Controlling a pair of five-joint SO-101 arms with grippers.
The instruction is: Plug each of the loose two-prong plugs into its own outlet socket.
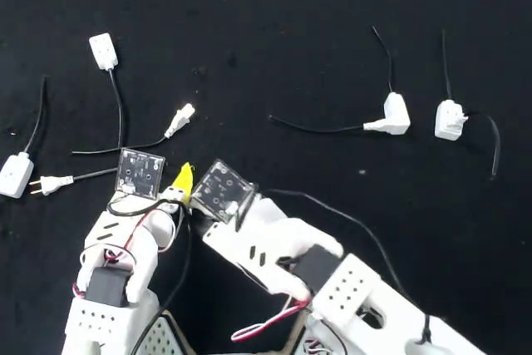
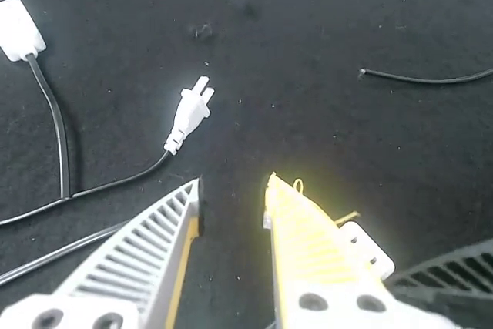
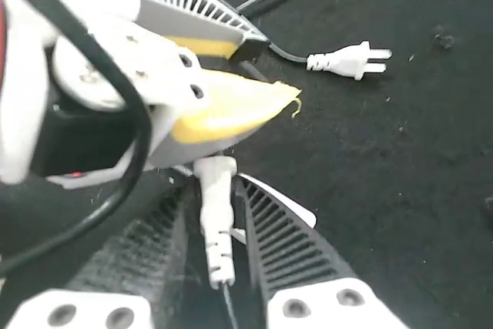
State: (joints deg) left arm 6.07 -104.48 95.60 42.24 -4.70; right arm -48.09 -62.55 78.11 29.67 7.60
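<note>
We can read no lettering, number, label or sign on anything in these views.

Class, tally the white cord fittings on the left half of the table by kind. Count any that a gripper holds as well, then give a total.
Loose plugs: 2
Sockets: 3
Held plug in the right gripper: 1
Total: 6
</note>
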